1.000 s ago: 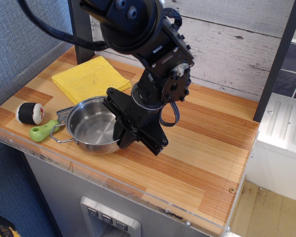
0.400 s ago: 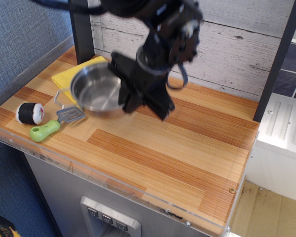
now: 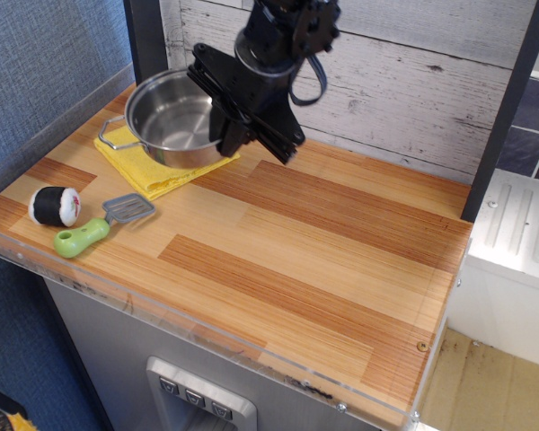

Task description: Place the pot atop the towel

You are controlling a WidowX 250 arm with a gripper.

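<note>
The shiny steel pot (image 3: 171, 121) with a wire loop handle at its left is over the yellow towel (image 3: 153, 169) at the back left of the counter. It covers most of the towel; only the towel's front edge and left corner show. I cannot tell whether the pot rests on the towel or hangs just above it. My black gripper (image 3: 226, 135) is shut on the pot's right rim, with the arm coming down from the upper right.
A sushi-roll toy (image 3: 54, 205) and a green-handled spatula (image 3: 103, 224) lie at the counter's front left. A dark post (image 3: 148, 40) stands just behind the pot, in front of the white plank wall. The wooden counter (image 3: 341, 260) stretches to the right.
The pot left the counter's front left in my gripper and travelled straight back to over the towel. The spatula, half hidden by the pot before, now lies in full view.
</note>
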